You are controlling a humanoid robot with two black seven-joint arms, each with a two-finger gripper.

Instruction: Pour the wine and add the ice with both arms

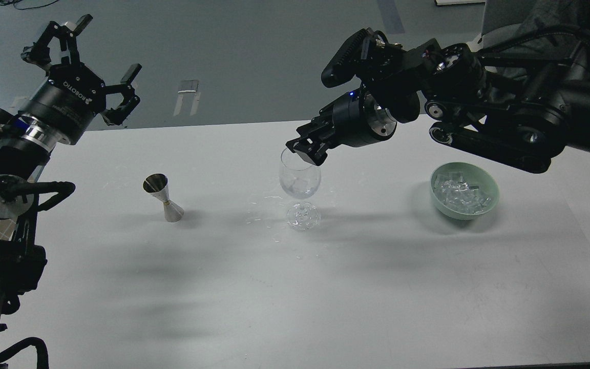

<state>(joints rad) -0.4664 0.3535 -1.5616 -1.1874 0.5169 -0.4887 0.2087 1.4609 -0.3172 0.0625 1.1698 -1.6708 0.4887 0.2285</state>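
White table (325,287) | left jaws (87,66) spread wide, empty | right jaws (305,151) over glass (300,179) (closure unclear) | ice (463,193) in bowl (488,209)

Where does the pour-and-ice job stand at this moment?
Pouring looks finished: the jigger stands alone and the left gripper is raised, jaws open. In hand: the right gripper sits over the glass rim, ice apparently inside. The ice bowl is still well stocked, so more may follow.
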